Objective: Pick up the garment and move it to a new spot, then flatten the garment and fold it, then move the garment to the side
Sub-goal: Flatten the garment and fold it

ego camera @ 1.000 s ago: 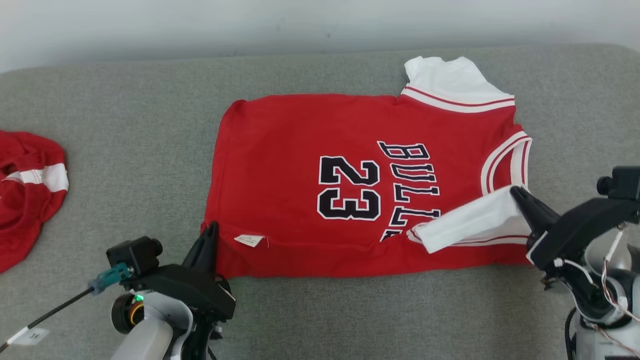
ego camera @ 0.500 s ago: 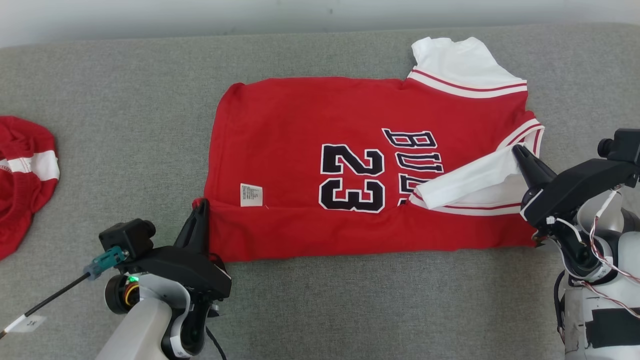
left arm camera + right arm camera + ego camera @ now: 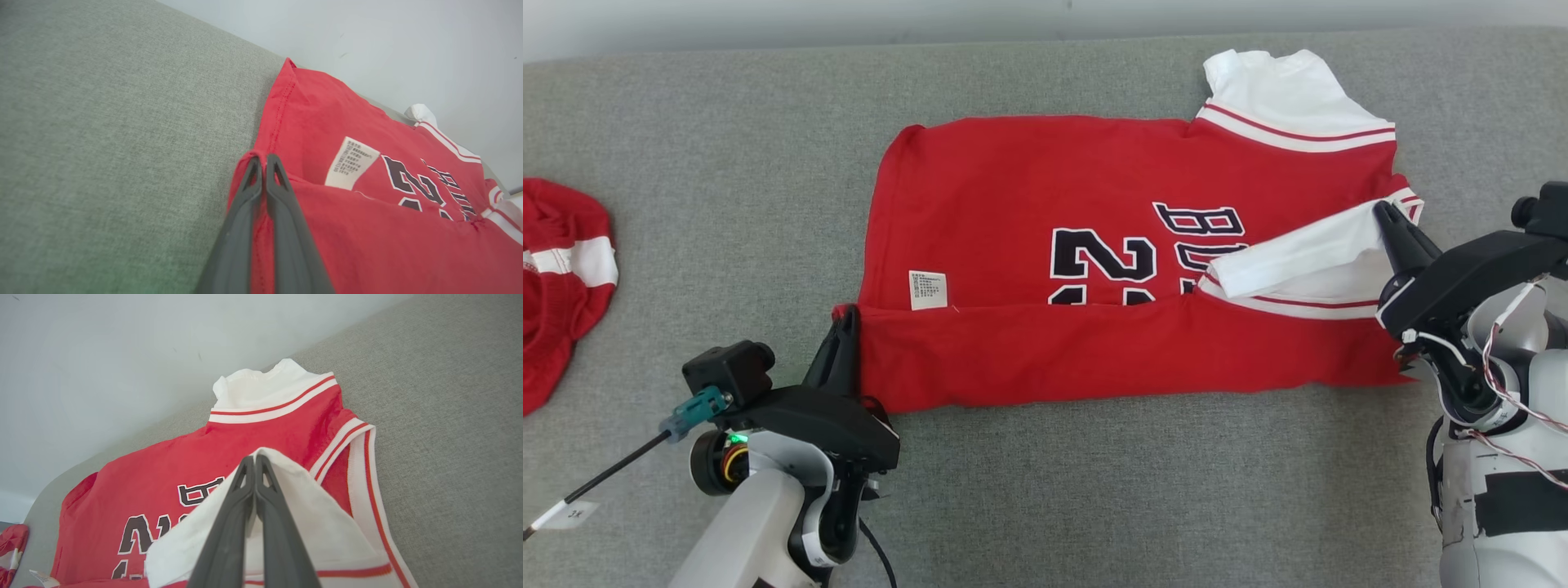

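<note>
A red jersey (image 3: pixel 1045 204) with white sleeves and black "23" lettering lies spread on the grey surface, its near edge folded up over the print. My left gripper (image 3: pixel 848 318) is shut on the jersey's folded hem corner (image 3: pixel 261 161) at its left end. At the right end, my right gripper (image 3: pixel 1387 214) is shut on the near white sleeve (image 3: pixel 286 498), lifted over the lettering. A white care label (image 3: pixel 928 289) shows just above the fold. The far white sleeve (image 3: pixel 1282 86) lies flat at the back right.
A second red and white garment (image 3: pixel 560 278) is bunched at the left edge of the grey padded surface (image 3: pixel 703 163). A pale wall (image 3: pixel 849 16) runs behind it. Bare surface lies in front of the jersey between my arms.
Both grippers have carried the jersey's near edge farther away from me, so the fold now covers the lower half of the "23". The head camera has tilted slightly.
</note>
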Controlling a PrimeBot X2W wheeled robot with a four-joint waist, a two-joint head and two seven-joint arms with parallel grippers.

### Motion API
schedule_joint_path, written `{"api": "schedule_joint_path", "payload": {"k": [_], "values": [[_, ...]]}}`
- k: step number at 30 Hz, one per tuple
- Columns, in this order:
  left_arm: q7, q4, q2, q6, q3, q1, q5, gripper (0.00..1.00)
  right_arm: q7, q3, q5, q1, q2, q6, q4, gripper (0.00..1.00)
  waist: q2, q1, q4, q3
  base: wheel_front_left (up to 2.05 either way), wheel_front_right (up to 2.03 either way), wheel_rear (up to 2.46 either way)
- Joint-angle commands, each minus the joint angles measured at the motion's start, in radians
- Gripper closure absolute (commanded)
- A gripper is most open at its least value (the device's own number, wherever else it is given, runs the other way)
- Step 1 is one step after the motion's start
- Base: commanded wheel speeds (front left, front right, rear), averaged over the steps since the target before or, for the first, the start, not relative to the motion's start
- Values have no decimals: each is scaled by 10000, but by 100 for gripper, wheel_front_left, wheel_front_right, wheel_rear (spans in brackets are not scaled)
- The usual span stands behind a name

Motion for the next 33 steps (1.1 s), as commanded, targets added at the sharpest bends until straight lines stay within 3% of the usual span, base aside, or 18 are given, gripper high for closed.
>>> {"api": "schedule_joint_path", "payload": {"k": [1,5,6,7,8,22,33], "values": [[-64,97,-25,20,-25,-120,99,100,-121,38,55,-129,-4,5,113,100,-1,0,5,25,0,0,0],[-88,228,-70,11,-105,-205,130,100,-236,88,56,-251,-2,5,353,100,-1,0,20,55,0,0,0],[-97,286,-72,37,-146,-232,183,73,-293,95,46,-328,-2,5,463,71,-1,0,27,59,0,0,0],[-122,360,-69,68,-169,-239,226,38,-389,104,93,-428,-2,5,541,0,-1,0,31,61,0,0,0],[-132,443,-80,82,-190,-250,268,0,-521,123,132,-509,-3,5,600,0,-1,0,35,61,0,0,0],[-711,605,71,205,-377,16,1156,0,-1927,663,701,-460,-259,5,799,0,-1,0,152,-413,0,0,0],[-639,281,494,792,-1220,899,2267,0,-1334,64,-852,1519,-757,5,14,0,-1,0,13,-704,0,0,0]]}}
